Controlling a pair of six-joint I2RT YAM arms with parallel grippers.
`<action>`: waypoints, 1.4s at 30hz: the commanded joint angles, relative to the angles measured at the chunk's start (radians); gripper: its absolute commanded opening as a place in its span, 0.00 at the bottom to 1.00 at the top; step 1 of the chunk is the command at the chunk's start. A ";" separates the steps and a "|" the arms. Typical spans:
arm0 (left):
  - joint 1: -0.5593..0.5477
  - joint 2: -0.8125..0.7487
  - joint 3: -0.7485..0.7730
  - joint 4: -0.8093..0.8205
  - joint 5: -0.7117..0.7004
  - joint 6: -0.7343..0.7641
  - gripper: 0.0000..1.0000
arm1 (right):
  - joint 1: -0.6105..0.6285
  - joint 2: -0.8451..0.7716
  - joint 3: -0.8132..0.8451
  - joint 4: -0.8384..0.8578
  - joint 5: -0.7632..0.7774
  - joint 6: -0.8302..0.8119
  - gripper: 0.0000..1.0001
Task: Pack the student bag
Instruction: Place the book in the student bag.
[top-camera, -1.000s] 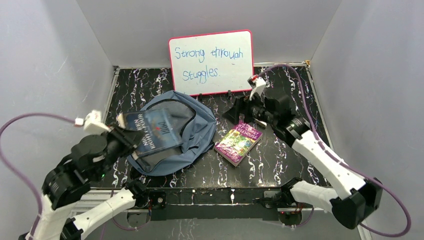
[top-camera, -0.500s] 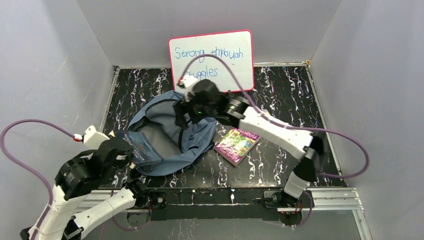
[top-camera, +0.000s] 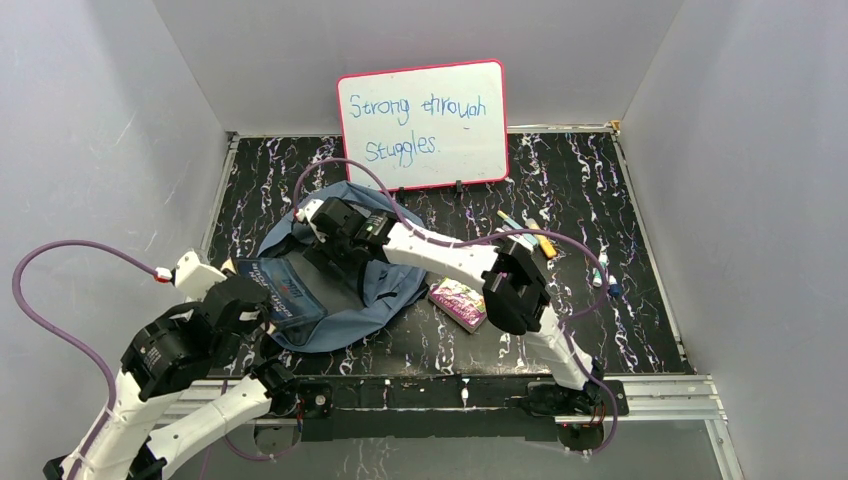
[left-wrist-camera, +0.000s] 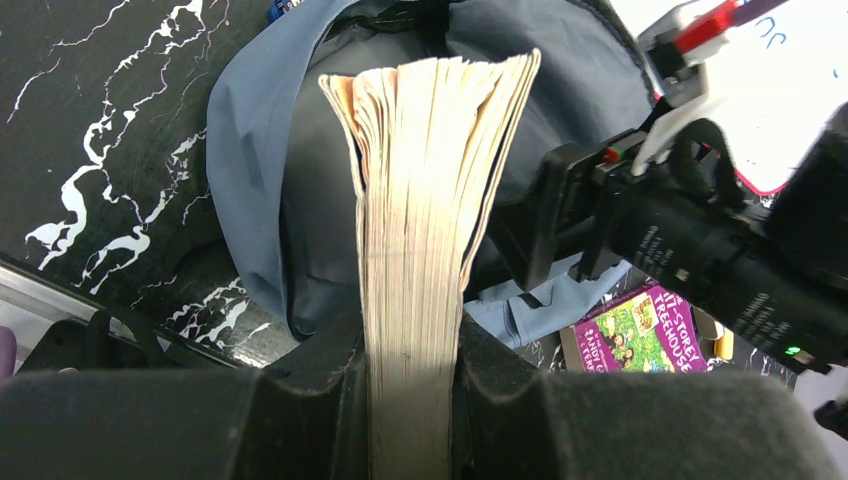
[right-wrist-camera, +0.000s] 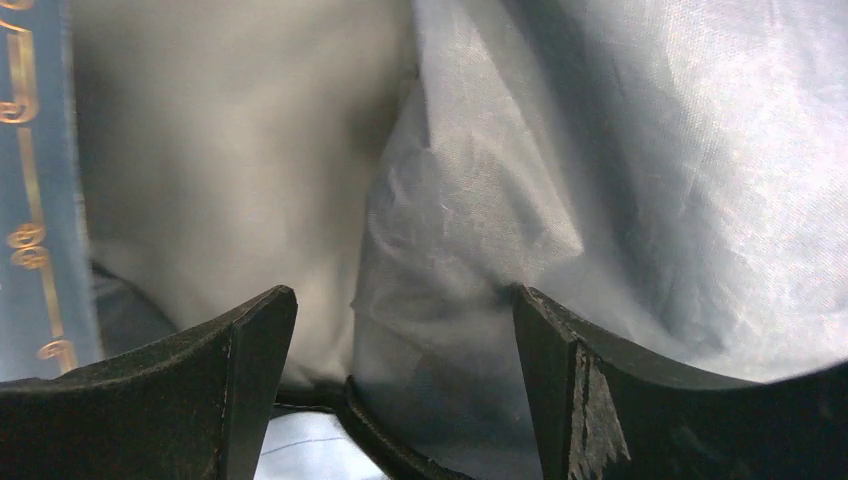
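Top view: the bag (top-camera: 395, 285) lies flat on the table (top-camera: 620, 200), left of centre, in front of the whiteboard (top-camera: 420, 125). The left gripper (top-camera: 262, 302) is clamped on a blue book (top-camera: 288, 296), held at the bag's near-left edge. In the left wrist view the book's page edge (left-wrist-camera: 420, 220) rises upright between the two fingers (left-wrist-camera: 320, 385), with the bag's fabric (left-wrist-camera: 255, 180) behind it. The right arm reaches across the table, and the right gripper (top-camera: 335, 250) sits over the bag's middle. Its fingers (right-wrist-camera: 235, 385) stand apart, with a fold of pale bag fabric (right-wrist-camera: 470, 250) between them (contact with the pads cannot be made out). A purple book (top-camera: 458, 302) lies just right of the bag, partly under the right arm. Several pens (top-camera: 530, 230) are scattered at the table's right.
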 joint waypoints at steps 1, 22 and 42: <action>0.001 0.005 0.016 0.075 -0.087 -0.009 0.00 | 0.012 0.004 0.073 0.005 0.108 -0.067 0.88; 0.001 -0.050 -0.044 0.064 -0.048 -0.072 0.00 | 0.091 0.106 0.033 0.152 0.400 -0.220 0.91; 0.001 -0.156 -0.138 0.336 -0.042 0.052 0.00 | 0.090 -0.036 0.001 0.206 0.303 -0.153 0.02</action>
